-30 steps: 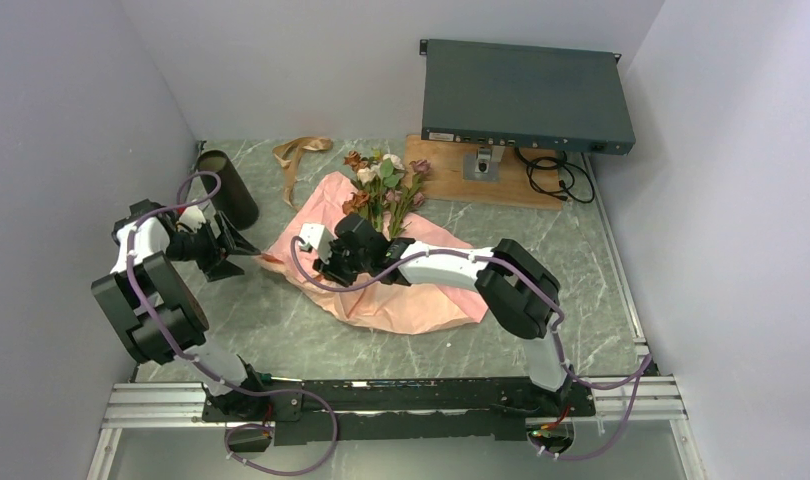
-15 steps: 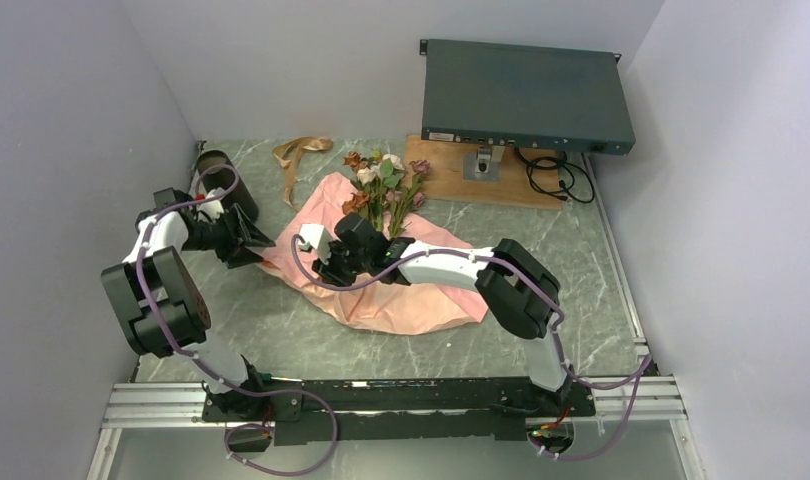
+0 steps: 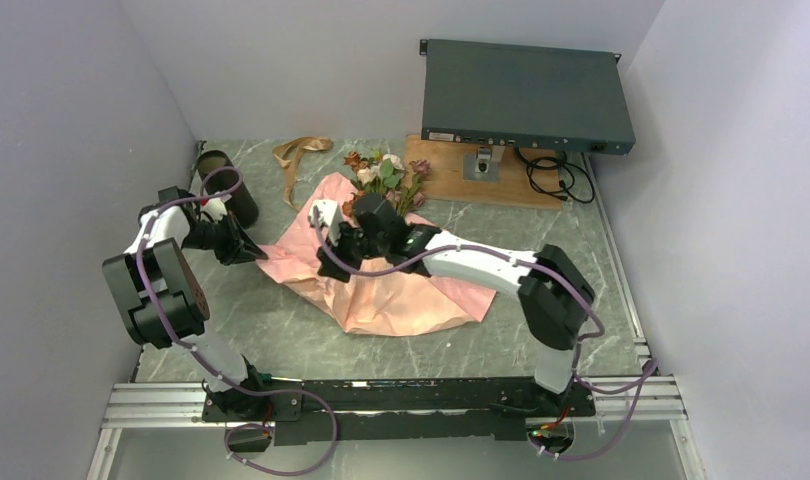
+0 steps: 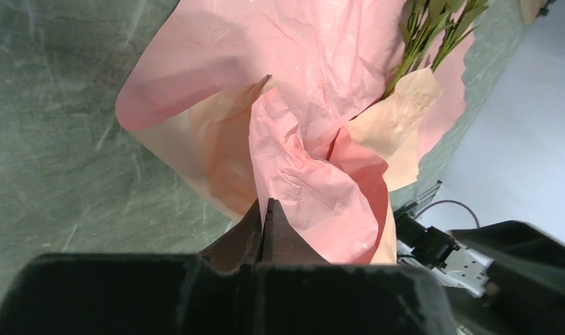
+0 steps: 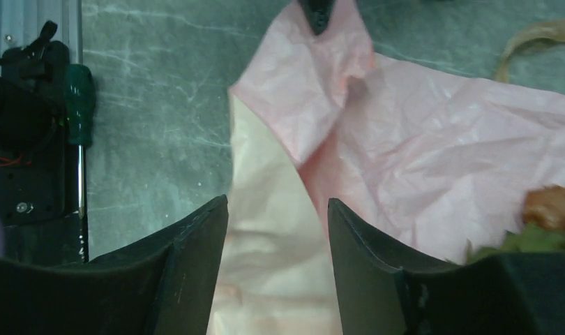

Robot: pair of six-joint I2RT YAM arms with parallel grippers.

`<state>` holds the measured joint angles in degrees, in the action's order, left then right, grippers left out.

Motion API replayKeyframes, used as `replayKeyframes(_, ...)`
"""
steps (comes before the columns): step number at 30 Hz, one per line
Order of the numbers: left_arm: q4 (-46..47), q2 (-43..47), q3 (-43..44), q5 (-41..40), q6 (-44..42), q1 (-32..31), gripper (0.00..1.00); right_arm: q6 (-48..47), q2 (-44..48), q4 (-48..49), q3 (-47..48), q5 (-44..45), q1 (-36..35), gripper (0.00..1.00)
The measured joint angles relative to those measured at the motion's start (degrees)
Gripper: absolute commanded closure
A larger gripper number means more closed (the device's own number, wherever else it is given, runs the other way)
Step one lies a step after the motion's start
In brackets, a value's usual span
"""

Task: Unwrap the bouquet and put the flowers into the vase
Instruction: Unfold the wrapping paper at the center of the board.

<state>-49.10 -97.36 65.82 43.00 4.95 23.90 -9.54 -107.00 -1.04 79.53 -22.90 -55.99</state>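
Left end effector (image 4: 266,213), extended rightward, pinches paper (image 4: 300,91).

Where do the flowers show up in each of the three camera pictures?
Top external: flowers upper middle, at the far end of the pink paper.
Left wrist: only their green stems, top right corner.
Right wrist: a rust bloom and leaves, lower right edge.
Shared landmark: the crinkled pink paper, in all three.

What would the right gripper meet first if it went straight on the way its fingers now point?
Most likely the pink paper: it lies straight ahead, seen between the open jaws of the right gripper. Farther along that line the left gripper pinches the paper's corner, but depth is unclear.
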Motion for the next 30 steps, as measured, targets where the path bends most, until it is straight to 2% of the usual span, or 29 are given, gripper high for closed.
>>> replayKeyframes(2, -1.4, 0.0, 1.0, -1.2, -1.1, -0.1, 1.0, 0.8, 3.2, -1.3, -0.9, -0.4, 1.8, 0.43)
replayKeyframes(4, -2.9, 0.0, 2.4, -2.5, -2.8, -0.1, 1.0, 1.0, 6.2, -3.0, -1.7, 0.2, 4.4, 0.49)
replayKeyframes(8, -6.5, 0.0, 5.6, -5.7, -7.2, -0.1, 1.0, 0.0, 11.1, -5.8, -4.0, 5.4, 9.9, 0.64)
replayKeyframes(13, -10.5, 0.1, 6.8, -10.5, -12.3, -0.1, 1.0, -2.5, 12.1, -9.2, -8.2, 12.9, 13.6, 0.71)
replayKeyframes(20, -14.5, 5.0, 6.2, -17.3, -19.1, -0.1, 1.0, -5.6, 7.5, -12.4, -12.2, 19.8, 15.7, 0.74)
replayKeyframes(30, -13.9, 12.4, -0.5, -26.5, -25.7, -0.1, 1.0, -9.9, -0.4, -12.2, -12.8, 24.9, 18.6, 0.76)
